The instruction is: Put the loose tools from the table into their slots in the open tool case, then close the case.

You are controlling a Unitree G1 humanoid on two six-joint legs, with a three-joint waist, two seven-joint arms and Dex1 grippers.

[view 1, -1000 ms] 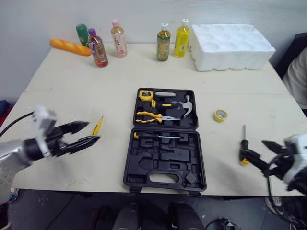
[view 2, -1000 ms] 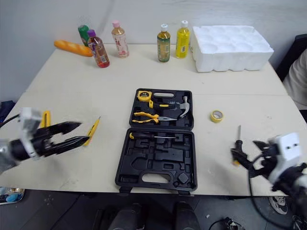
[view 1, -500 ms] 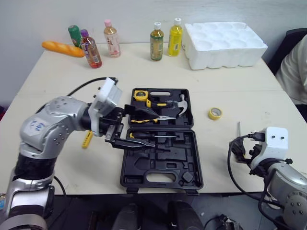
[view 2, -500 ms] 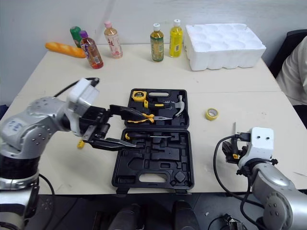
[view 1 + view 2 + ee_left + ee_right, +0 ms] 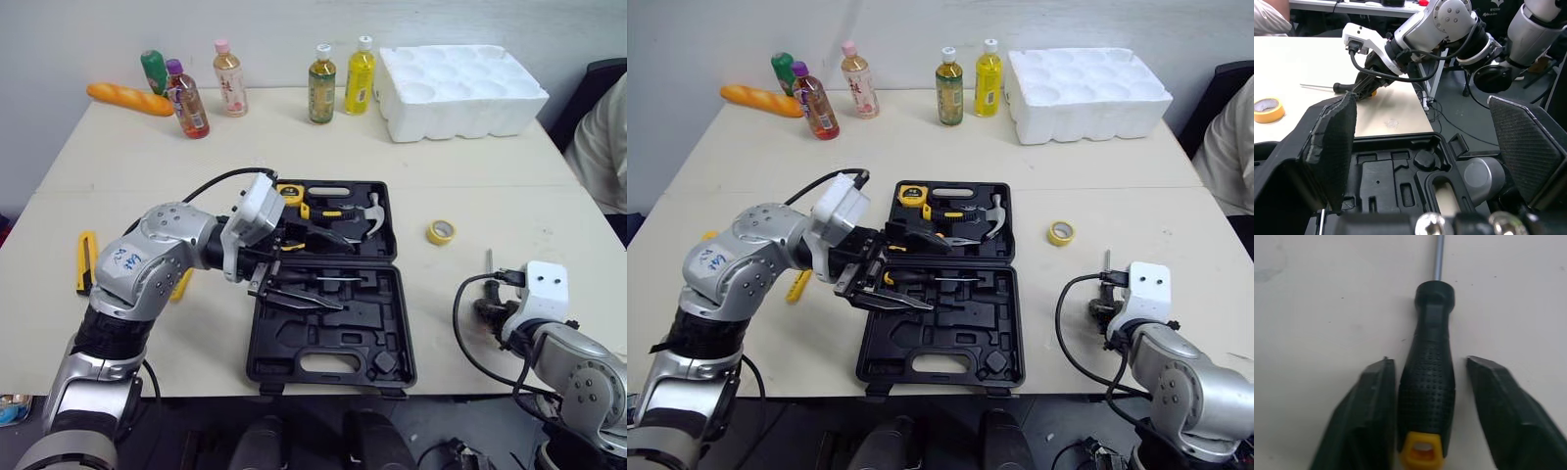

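R jaws open astride screwdriver, lower right | L jaws open, empty, over case | risk: off-centre squeeze could roll it away

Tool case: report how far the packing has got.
Done: hammer and tape measure sit in the open tool case. In hand: right gripper open astride the loose screwdriver, not gripping; left gripper open over the case. Left: that screwdriver, utility knife, tape roll, then shutting the case.
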